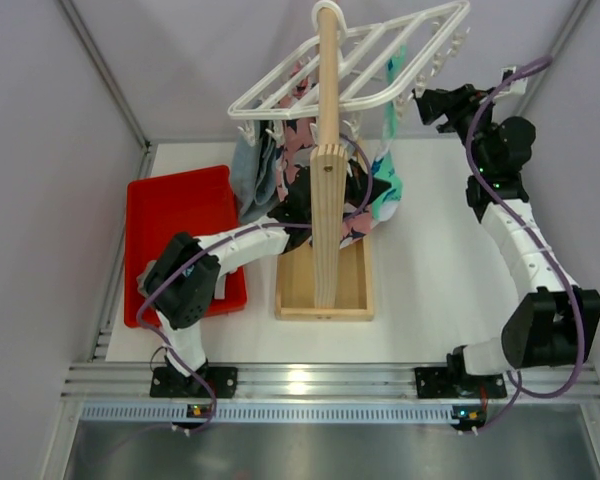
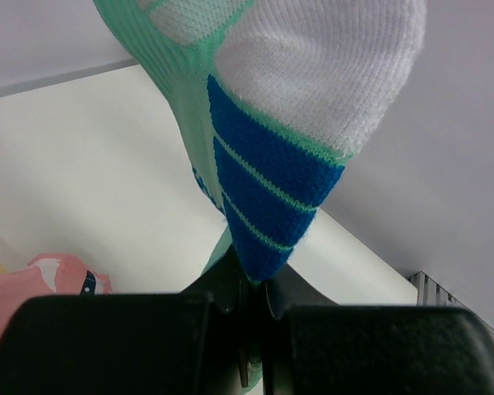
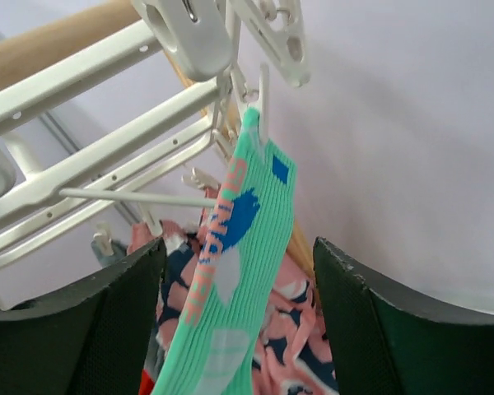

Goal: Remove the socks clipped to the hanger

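Observation:
A teal-green sock (image 1: 389, 125) hangs from a clip (image 3: 262, 90) at the right side of the white grid hanger (image 1: 350, 60). Its blue and white toe end (image 2: 267, 189) hangs down into my left gripper (image 2: 255, 284), which is shut on its tip. In the top view that gripper (image 1: 363, 192) sits low behind the wooden post. My right gripper (image 1: 426, 106) is up beside the hanger's right edge. It stands open, just to the right of the sock's upper part (image 3: 255, 206) without touching it, a little below the clip.
A tall wooden post (image 1: 328, 150) with a box base (image 1: 325, 295) carries the hanger. A pink cloth with navy print (image 3: 305, 346) and a blue-grey cloth (image 1: 250, 170) also hang there. A red tray (image 1: 175, 215) lies at the left.

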Controlling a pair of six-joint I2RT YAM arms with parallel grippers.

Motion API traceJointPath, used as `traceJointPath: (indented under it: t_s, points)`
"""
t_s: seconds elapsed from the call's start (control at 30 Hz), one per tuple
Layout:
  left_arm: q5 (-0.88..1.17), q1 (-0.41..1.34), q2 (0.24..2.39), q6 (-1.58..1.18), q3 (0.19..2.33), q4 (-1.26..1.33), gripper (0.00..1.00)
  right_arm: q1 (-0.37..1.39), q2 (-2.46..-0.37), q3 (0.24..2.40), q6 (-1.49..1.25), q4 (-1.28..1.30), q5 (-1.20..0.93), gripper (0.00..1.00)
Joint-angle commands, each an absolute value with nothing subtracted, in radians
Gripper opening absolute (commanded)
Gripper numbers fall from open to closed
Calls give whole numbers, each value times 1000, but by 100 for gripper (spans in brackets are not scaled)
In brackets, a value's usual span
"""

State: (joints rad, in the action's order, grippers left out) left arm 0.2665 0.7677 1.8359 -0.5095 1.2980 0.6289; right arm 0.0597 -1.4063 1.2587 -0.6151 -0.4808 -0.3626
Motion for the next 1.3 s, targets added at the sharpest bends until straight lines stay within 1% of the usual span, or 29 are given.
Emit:
traceJointPath:
  t_s: [0.0, 0.07, 0.27, 0.57, 0.87, 1.27]
  points:
    - [281, 770, 1842, -514, 1327, 670, 0, 86, -1448, 1233, -563, -773, -309, 67]
    - [279, 770, 1845, -508, 1324, 669, 0, 100, -1477, 1250, -564, -827, -304, 65]
    - [285, 769, 1861, -492, 1321, 669, 0, 136, -1617, 1360, -548, -847, -275, 60]
    - [264, 767, 1890, -449, 1333, 664, 0, 192, -1674, 1413, -525, -916, -181, 52]
    - [256, 767, 1898, -445, 1350, 650, 0, 207, -1683, 1445, -494, -910, -118, 51]
    - [259, 767, 1910, -449, 1358, 652, 0, 232, -1761, 1572, -443, -854, -72, 51]
